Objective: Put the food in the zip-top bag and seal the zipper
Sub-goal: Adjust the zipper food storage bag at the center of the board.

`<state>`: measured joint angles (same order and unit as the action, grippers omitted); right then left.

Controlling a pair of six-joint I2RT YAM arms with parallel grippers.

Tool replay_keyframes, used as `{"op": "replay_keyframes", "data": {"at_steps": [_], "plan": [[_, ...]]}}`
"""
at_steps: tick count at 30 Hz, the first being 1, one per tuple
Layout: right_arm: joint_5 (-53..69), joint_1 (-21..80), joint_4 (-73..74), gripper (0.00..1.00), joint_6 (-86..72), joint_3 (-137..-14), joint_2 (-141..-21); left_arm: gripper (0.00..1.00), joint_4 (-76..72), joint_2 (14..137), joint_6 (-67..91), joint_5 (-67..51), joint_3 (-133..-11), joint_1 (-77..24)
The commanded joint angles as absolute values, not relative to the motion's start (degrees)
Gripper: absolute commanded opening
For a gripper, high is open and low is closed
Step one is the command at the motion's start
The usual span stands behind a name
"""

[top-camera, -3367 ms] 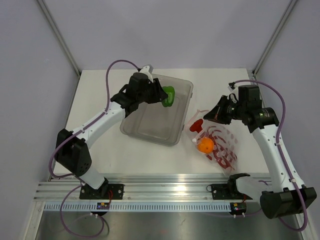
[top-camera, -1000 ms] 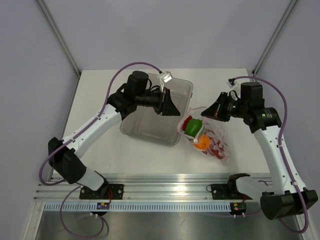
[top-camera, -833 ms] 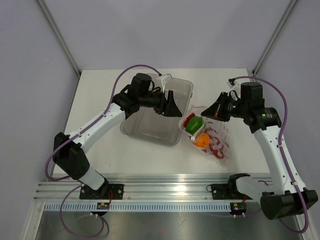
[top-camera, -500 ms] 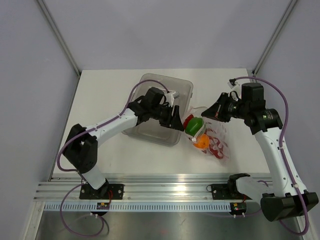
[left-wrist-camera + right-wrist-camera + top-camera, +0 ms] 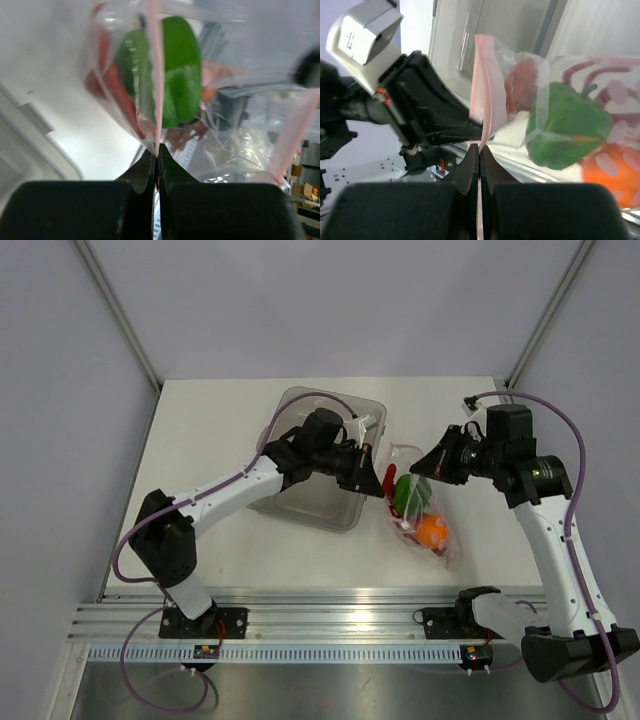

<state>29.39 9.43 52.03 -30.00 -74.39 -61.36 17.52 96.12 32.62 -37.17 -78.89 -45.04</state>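
Plainly, both grippers are pinching the bag's mouth. The left gripper [image 5: 156,154] has its jaws pressed together, with the pink zipper [image 5: 156,75] rising straight out of the seam between them. The right gripper [image 5: 480,150] is clamped just as tight on the same strip, at a spot farther from the clear tray [image 5: 305,512].

Behind the strip hangs the zip-top bag [image 5: 447,552], with all the food inside it. The green pepper [image 5: 410,492] is nearest the mouth, the red lobster [image 5: 389,478] lies against it on the tray side, and the orange fruit [image 5: 432,531] sits lower and farther from the tray. The bag is just beside the tray wall that faces the right arm. Its mouth is lifted and its belly sags toward the table [image 5: 220,540].

Gripping the zipper at two places probably holds the mouth taut and its two tracks lined up, while the weight of the food pulls the bag straight below. Filling looks finished, and the seal is what remains.

The left arm reaches low across the tray, its wrist over the middle and right part and its fingers pointing away from the tray. The right arm stands tall with its elbow high, and its wrist is bent back toward the tray, so the two grippers nearly face each other.
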Motion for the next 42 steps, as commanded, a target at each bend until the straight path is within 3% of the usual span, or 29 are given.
{"op": "replay_keyframes", "data": {"at_steps": [1,8,15,20,30,35,36,38,42], "plan": [[23.91,9.84,56.16,0.01,-26.19,-81.55,-60.73,0.00,9.59,91.06,37.34,-43.23,-85.50,-47.01],[20.22,9.84,58.18,0.01,-25.49,-80.08,-58.27,0.00,8.51,90.78,36.74,-38.77,-86.66,-48.08],[19.25,9.93,60.02,0.01,-24.17,-78.92,-56.16,0.00,4.83,94.66,39.64,-42.80,-83.50,-48.08],[19.42,9.84,62.14,0.16,-20.75,-82.26,-56.34,0.00,7.03,95.62,36.66,-44.03,-85.95,-47.99],[23.73,9.93,59.68,0.22,-20.21,-81.65,-59.15,0.00,11.94,97.47,34.02,-45.18,-92.54,-47.99],[24.87,9.93,58.19,0.19,-20.56,-82.97,-60.38,0.00,13.36,97.47,33.31,-45.70,-94.57,-47.90],[24.87,9.93,58.10,0.08,-20.74,-83.14,-60.55,0.00,13.45,97.38,33.31,-45.70,-94.83,-47.90],[25.05,9.84,57.31,0.00,-20.92,-83.15,-60.64,0.00,13.45,97.38,33.22,-45.70,-95.27,-47.90],[26.54,9.84,55.99,0.00,-21.36,-82.53,-60.82,0.00,13.71,98.09,32.87,-46.05,-97.03,-47.90]]}}
